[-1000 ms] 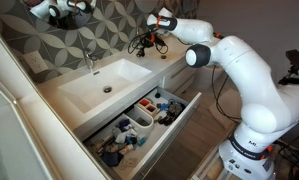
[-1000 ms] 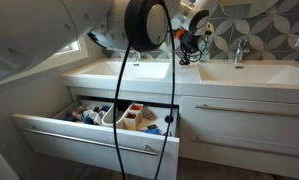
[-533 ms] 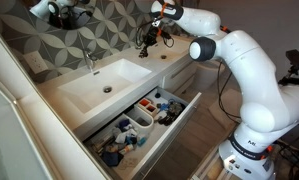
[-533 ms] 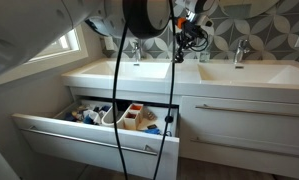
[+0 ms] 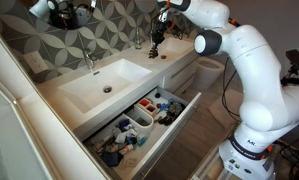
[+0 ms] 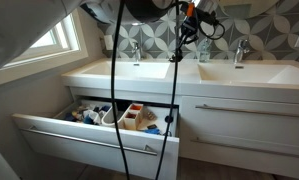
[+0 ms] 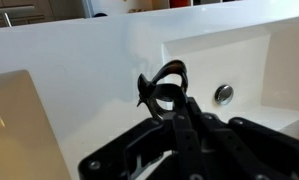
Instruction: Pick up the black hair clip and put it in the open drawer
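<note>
Well above the counter, the gripper is clamped on the black hair clip, open air around it; the open drawer juts out beneath the counter's front edge.

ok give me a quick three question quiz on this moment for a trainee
1. True or false: the hand is shut on the black hair clip.
2. Where is the clip? A) inside the drawer B) lying in a sink C) held up above the counter
3. Fill the blank: the open drawer lies ____ the clip's level.
Key: 1 true; 2 C; 3 below
</note>
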Robot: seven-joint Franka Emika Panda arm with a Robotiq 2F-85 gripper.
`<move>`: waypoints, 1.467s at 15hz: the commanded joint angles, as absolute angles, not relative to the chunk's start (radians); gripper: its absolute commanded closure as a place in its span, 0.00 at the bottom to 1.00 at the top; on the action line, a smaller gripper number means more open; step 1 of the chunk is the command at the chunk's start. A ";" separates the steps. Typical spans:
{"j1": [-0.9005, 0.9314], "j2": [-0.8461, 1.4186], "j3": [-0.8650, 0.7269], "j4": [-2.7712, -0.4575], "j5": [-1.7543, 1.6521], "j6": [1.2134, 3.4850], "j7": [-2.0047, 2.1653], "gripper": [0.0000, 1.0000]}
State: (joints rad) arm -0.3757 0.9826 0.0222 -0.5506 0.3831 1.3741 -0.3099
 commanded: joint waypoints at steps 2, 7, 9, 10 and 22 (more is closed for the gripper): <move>-0.348 0.924 -0.001 -0.621 0.323 1.368 -0.430 0.99; -0.331 0.956 0.016 -0.582 0.338 1.367 -0.413 0.94; -0.315 0.945 0.018 -0.600 0.338 1.367 -0.413 0.94; -0.312 0.942 0.018 -0.605 0.338 1.367 -0.413 0.94; -0.221 0.833 0.032 -0.912 0.331 1.279 -0.443 0.99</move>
